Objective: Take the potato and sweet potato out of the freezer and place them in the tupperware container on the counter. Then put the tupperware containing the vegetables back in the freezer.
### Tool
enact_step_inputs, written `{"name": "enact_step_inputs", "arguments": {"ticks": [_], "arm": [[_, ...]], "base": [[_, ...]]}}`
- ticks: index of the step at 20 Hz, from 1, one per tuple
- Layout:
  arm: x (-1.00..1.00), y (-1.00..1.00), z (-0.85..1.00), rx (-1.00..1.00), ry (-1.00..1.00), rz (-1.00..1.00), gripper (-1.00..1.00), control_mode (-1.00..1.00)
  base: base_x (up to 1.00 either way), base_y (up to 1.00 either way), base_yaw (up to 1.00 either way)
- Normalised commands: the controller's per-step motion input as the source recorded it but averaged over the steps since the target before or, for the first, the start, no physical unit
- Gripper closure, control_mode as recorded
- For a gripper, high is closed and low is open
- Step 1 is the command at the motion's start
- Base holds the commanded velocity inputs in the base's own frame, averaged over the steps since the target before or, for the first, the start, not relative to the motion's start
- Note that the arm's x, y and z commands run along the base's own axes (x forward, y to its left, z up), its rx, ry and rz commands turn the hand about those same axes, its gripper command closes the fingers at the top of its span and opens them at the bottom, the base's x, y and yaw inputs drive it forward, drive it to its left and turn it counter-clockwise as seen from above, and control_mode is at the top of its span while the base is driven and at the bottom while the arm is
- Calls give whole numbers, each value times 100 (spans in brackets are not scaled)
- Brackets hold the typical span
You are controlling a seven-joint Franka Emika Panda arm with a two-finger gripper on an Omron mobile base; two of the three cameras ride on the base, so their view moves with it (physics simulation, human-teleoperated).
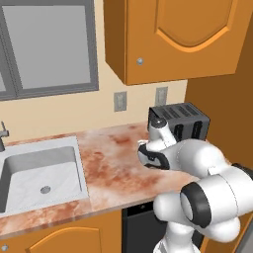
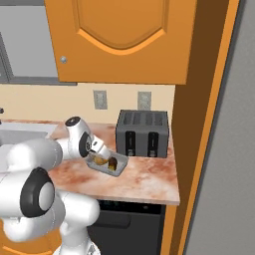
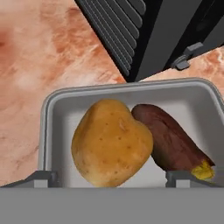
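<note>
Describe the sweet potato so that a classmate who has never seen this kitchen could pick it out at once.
Find the dark toaster on the marbled counter. In front of it sits a shallow grey container holding two vegetables that touch. The sweet potato is the longer, darker reddish-brown one with a yellow-orange end, not the rounder, tan-golden potato.

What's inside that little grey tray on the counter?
The tupperware container holds the potato and the sweet potato, side by side and touching. They cover much of its floor.
</note>
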Motion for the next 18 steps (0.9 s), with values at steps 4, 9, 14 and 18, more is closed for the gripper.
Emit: {"name": "enact_step_inputs", "arguments": {"ticks": [4, 9, 14, 18], "arm": [[-38, -8, 68, 0, -20, 0, -100, -100], [-44, -42, 76, 7, -12, 0, -100, -100], [-9, -57, 22, 9, 0, 0, -100, -100], [0, -44, 0, 6, 1, 1, -100, -100]], "base": [[0, 0, 0], [0, 0, 0], [0, 0, 0], [0, 0, 0]]}}
